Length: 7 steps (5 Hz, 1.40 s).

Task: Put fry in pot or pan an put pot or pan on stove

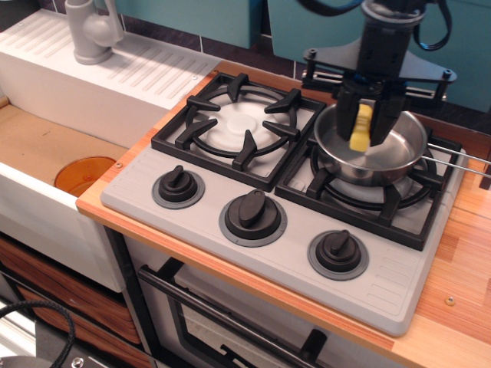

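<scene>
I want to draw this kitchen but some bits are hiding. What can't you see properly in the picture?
- Claw: its upper arm is cut off by the top edge.
- Fry: its top is hidden between the claw's fingers.
- Pan: part of the inside is behind the claw and fry; its wire handle runs off the right edge.
- Tap: top cut off.

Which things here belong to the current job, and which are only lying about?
Job:
yellow crinkle-cut plastic fry
round shiny steel pan
grey two-burner toy stove
end effector

Lying about:
grey tap
white sink
round orange disc
</scene>
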{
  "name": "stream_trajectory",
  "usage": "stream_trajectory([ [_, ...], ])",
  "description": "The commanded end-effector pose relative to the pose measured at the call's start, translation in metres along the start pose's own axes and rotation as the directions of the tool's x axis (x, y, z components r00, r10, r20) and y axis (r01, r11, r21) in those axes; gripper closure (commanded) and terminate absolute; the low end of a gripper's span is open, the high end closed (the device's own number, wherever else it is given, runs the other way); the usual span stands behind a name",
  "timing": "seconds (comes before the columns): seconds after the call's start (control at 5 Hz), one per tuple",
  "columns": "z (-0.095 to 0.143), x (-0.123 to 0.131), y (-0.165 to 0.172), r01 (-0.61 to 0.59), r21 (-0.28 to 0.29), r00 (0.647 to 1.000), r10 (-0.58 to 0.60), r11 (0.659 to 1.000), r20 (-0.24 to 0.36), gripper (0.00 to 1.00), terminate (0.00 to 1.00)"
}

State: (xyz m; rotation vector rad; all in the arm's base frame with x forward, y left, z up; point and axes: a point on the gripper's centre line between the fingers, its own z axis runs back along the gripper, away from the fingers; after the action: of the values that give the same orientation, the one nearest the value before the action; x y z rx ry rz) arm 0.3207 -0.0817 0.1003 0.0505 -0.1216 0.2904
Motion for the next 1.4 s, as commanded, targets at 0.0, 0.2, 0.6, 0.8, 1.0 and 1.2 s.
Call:
stream_trajectory([
  [0.0, 0.008, 0.032, -0.013, -0.01, -0.04, 0.999, 0.011, 0.999, 0.047, 1.0, 0.0],
  [0.2, 0.0, 0.041, -0.017, -0.001, -0.051, 0.998, 0.004, 0.999, 0.063, 1.0, 0.0],
  [0.6, -0.007, 0.042, -0.017, 0.022, -0.071, 0.997, -0.016, 0.997, 0.077, 0.0, 0.0],
  [0.8, -0.001, 0.032, -0.016, 0.016, -0.064, 0.998, -0.012, 0.998, 0.062, 0.0, 0.0],
  [1.0, 0.01, 0.032, -0.008, 0.022, -0.051, 0.999, -0.02, 0.998, 0.041, 0.0, 0.0],
  [1.2, 0.019, 0.044, 0.012, 0.086, -0.032, 0.996, -0.085, 0.996, 0.026, 0.0, 0.0],
])
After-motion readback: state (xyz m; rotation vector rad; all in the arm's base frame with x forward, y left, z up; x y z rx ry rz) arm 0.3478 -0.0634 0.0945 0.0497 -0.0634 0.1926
